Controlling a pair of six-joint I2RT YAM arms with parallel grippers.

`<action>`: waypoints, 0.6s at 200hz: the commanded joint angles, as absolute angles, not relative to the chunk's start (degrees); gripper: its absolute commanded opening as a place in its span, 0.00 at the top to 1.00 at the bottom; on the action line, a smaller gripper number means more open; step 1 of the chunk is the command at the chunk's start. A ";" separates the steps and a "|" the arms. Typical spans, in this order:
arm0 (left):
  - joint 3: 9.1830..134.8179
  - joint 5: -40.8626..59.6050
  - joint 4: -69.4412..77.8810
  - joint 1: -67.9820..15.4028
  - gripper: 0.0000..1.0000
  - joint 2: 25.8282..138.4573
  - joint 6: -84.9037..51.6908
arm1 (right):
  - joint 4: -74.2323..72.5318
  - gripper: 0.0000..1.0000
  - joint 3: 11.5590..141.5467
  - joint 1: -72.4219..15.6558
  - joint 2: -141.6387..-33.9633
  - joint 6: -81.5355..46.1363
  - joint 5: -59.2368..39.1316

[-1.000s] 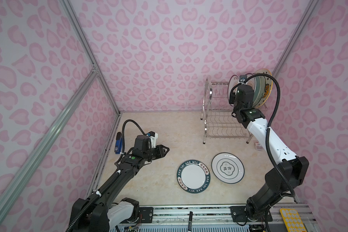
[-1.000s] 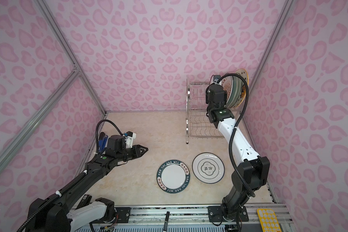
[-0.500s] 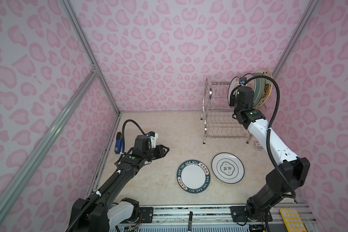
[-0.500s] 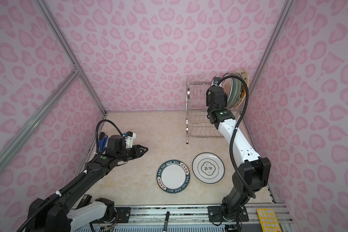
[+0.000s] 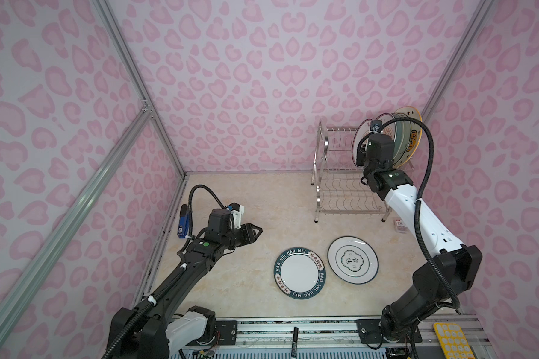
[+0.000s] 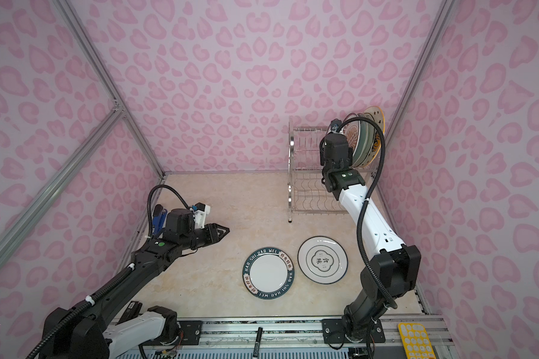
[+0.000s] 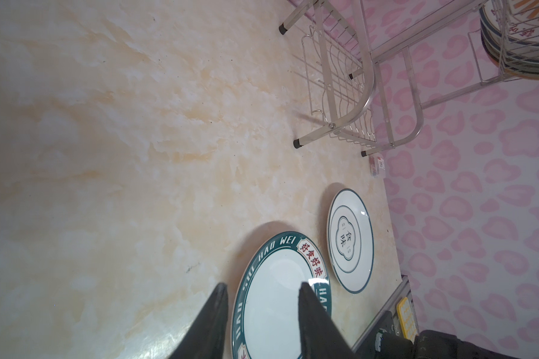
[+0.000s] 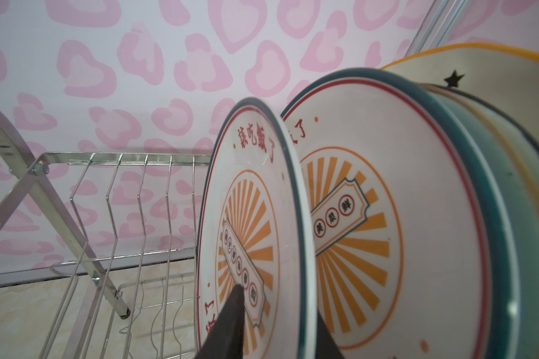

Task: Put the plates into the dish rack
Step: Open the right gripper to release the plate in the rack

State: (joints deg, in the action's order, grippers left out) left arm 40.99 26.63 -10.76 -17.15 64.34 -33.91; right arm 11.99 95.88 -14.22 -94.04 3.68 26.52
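The dish rack (image 5: 324, 149) (image 6: 293, 155) stands at the back right with several plates upright in its upper tier. In the right wrist view two orange sunburst plates stand side by side, the nearer one (image 8: 252, 217) in front of the other (image 8: 371, 217). An orange-rimmed star plate (image 8: 479, 71) stands at the far end. My right gripper (image 8: 277, 303) is open and straddles the nearer sunburst plate's rim. Flat on the table lie a dark-teal lettered plate (image 5: 299, 272) (image 7: 277, 310) and a white emblem plate (image 5: 353, 260) (image 7: 350, 241). My left gripper (image 5: 255, 231) (image 7: 263, 286) hovers open and empty, left of the teal plate.
A blue tool (image 5: 183, 222) lies by the left wall. A small red-and-white packet (image 5: 400, 224) sits beside the rack's front right foot. A yellow keypad (image 5: 450, 340) and a black marker (image 5: 294, 338) rest on the front rail. Pink patterned walls close in three sides.
My right gripper's jaws have parted from the nearer sunburst plate, which stays upright in the rack. The left arm has not moved.
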 commanded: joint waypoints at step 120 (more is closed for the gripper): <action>41.99 26.43 -9.89 -17.05 0.57 64.69 -34.54 | 11.60 0.58 95.89 -14.19 -91.43 4.97 25.67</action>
